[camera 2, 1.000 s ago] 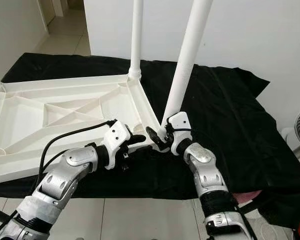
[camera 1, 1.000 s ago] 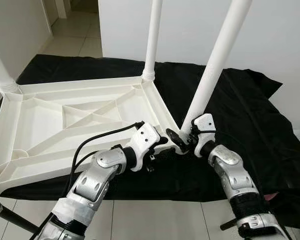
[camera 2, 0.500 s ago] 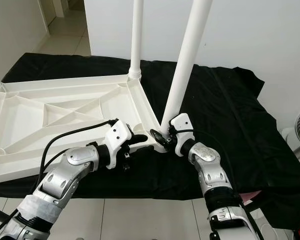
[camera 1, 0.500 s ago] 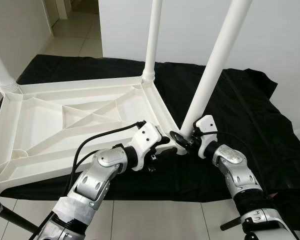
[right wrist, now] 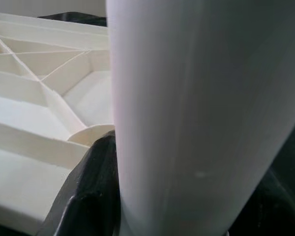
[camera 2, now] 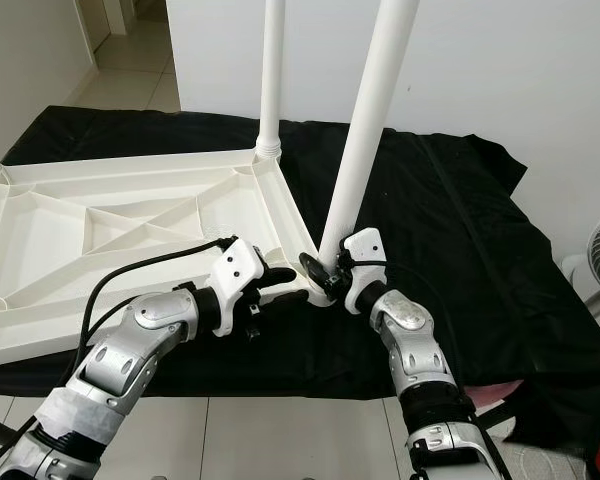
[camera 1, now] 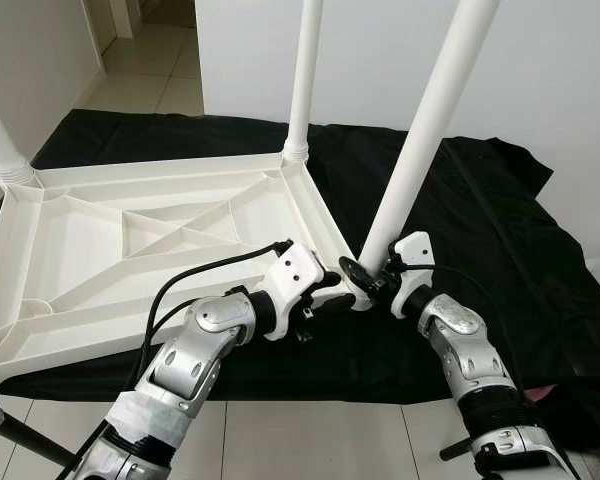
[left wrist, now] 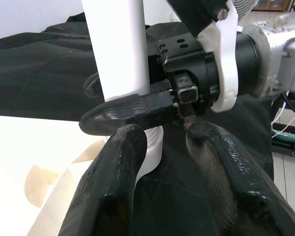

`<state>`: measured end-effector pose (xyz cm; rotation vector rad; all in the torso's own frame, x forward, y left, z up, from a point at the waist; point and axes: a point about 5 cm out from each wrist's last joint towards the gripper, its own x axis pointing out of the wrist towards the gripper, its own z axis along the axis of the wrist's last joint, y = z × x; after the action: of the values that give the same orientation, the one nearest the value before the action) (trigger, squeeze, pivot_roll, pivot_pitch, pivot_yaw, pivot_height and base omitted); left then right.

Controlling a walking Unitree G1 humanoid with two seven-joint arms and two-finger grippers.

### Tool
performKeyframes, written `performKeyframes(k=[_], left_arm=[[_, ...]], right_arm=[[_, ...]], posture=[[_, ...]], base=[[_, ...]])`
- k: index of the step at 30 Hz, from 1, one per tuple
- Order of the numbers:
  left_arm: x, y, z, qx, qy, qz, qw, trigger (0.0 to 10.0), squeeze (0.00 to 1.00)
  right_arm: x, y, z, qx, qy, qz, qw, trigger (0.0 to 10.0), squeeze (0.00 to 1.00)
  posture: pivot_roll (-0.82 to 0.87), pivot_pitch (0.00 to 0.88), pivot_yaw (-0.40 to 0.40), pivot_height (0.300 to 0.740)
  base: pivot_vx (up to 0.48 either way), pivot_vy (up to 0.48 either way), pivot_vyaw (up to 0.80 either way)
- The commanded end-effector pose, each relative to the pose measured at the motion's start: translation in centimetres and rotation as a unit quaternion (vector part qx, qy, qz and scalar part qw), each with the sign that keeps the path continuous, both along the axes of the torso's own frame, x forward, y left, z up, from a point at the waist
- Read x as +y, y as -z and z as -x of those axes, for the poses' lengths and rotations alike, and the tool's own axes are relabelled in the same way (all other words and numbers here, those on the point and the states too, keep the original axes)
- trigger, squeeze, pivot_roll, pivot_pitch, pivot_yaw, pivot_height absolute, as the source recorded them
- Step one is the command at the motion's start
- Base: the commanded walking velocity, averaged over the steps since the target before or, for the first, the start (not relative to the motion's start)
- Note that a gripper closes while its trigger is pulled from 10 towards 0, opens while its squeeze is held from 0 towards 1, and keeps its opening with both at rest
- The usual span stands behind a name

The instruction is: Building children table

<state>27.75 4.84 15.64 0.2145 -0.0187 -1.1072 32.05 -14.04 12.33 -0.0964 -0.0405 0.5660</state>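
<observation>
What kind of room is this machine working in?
Probably a room in a home: pale tiled floor, plain white wall, and a black cloth spread under an upturned white plastic table being assembled.

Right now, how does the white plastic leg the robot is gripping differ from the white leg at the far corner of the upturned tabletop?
The gripped white leg leans toward the robot's right; the far-corner white leg stands upright. The gripped one has the right gripper closed around its base at the near corner, with the left gripper beside it; the far one is untouched. Both are smooth white tubes rising from the ribbed white tabletop.
</observation>
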Motion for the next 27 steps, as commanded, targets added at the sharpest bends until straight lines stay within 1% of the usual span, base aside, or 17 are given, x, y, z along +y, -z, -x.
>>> performKeyframes(k=[1, 2, 3, 4, 6, 7, 9, 10, 11, 12, 14, 15, 16, 18, 25, 26, 27], left_arm=[[-0.1, 0.0, -0.1, 0.001, 0.007, -0.005, 1.0, 10.0, 0.0], [-0.1, 0.0, -0.1, 0.001, 0.007, -0.005, 1.0, 10.0, 0.0], [-0.1, 0.0, 0.0, 0.001, 0.007, -0.005, 1.0, 10.0, 0.0], [-0.1, 0.0, 0.0, 0.001, 0.007, -0.005, 1.0, 10.0, 0.0], [-0.1, 0.0, -0.1, 0.0, 0.006, -0.006, 1.0, 10.0, 0.0], [-0.1, 0.0, -0.1, 0.0, 0.006, -0.006, 1.0, 10.0, 0.0], [-0.1, 0.0, -0.1, 0.0, 0.005, -0.005, 1.0, 10.0, 0.0], [-0.1, 0.0, -0.1, 0.0, 0.005, -0.005, 1.0, 10.0, 0.0], [-0.1, 0.0, -0.1, 0.0, 0.005, -0.005, 1.0, 10.0, 0.0], [-0.1, 0.0, -0.1, -0.001, 0.005, -0.005, 1.0, 10.0, 0.0], [-0.1, 0.0, -0.1, -0.001, 0.005, -0.005, 1.0, 10.0, 0.0], [-0.1, 0.0, -0.1, -0.001, 0.004, -0.005, 1.0, 10.0, 0.0], [-0.1, 0.0, -0.1, -0.001, 0.004, -0.005, 1.0, 10.0, 0.0], [0.0, 0.0, -0.2, -0.002, 0.003, -0.005, 1.0, 10.0, 0.0], [0.0, 0.0, -0.1, -0.003, 0.003, -0.006, 1.0, 10.0, 0.0], [0.0, 0.0, -0.1, -0.003, 0.002, -0.006, 1.0, 10.0, 0.0], [0.0, 0.0, 0.0, -0.002, 0.002, -0.006, 1.0, 10.0, 0.0]], right_arm=[[0.7, 0.9, 0.3, 0.026, 0.019, 0.006, 0.999, 10.0, 0.0], [0.7, 0.9, 0.3, 0.026, 0.019, 0.006, 0.999, 10.0, 0.0], [1.0, 0.9, 0.3, 0.028, 0.041, -0.004, 0.999, 10.0, 0.0], [1.0, 0.9, 0.3, 0.028, 0.041, -0.004, 0.999, 10.0, 0.0], [1.5, 1.0, 0.4, 0.041, 0.101, -0.025, 0.994, 10.0, 0.0], [1.5, 1.0, 0.4, 0.041, 0.101, -0.025, 0.994, 10.0, 0.0], [1.9, 1.5, 0.8, 0.045, 0.17, -0.035, 0.984, 10.0, 0.0], [2.0, 1.6, 0.9, 0.045, 0.189, -0.04, 0.98, 10.0, 0.0], [2.0, 1.6, 0.9, 0.045, 0.189, -0.04, 0.98, 10.0, 0.0], [2.1, 1.7, 1.1, 0.048, 0.207, -0.041, 0.976, 10.0, 0.0], [2.1, 1.7, 1.1, 0.048, 0.207, -0.041, 0.976, 10.0, 0.0], [2.3, 1.8, 1.2, 0.05, 0.232, -0.047, 0.97, 10.0, 0.0], [2.3, 1.8, 1.2, 0.05, 0.232, -0.047, 0.97, 10.0, 0.0], [2.9, 1.7, 1.6, 0.047, 0.245, -0.052, 0.967, 10.0, 0.0], [2.6, 1.6, 1.7, 0.051, 0.254, -0.058, 0.964, 10.0, 0.0], [2.6, 1.4, 1.7, 0.047, 0.251, -0.062, 0.965, 10.0, 1.0], [2.5, 1.1, 1.6, 0.041, 0.248, -0.064, 0.966, 10.0, 1.0]], posture=[[0.01, 0.0, -0.064, 0.74], [0.01, 0.0, -0.064, 0.74], [0.01, 0.0, -0.065, 0.74], [0.01, 0.0, -0.065, 0.74], [0.01, 0.0, -0.07, 0.74], [0.01, 0.0, -0.07, 0.74], [0.01, 0.0, -0.073, 0.74], [0.01, 0.0, -0.074, 0.74], [0.01, 0.0, -0.074, 0.74], [0.01, 0.0, -0.076, 0.74], [0.01, 0.0, -0.076, 0.74], [0.01, 0.0, -0.079, 0.74], [0.01, 0.0, -0.079, 0.74], [0.01, 0.0, -0.079, 0.74], [0.01, 0.0, -0.083, 0.74], [0.01, 0.0, -0.084, 0.74], [0.01, 0.0, -0.084, 0.74]], base=[[0.0, 0.0, 0.0], [0.0, 0.0, 0.0], [0.0, 0.0, 0.0], [0.0, 0.0, 0.0], [0.0, 0.0, 0.0], [0.0, 0.0, 0.0], [0.0, 0.0, 0.0], [0.0, 0.0, 0.0], [0.0, 0.0, 0.0], [0.0, 0.0, 0.0], [0.0, 0.0, 0.0], [0.0, 0.0, 0.0], [0.0, 0.0, 0.0], [0.0, 0.0, 0.0], [0.0, 0.0, 0.0], [0.0, 0.0, 0.0], [0.0, 0.0, 0.0]])
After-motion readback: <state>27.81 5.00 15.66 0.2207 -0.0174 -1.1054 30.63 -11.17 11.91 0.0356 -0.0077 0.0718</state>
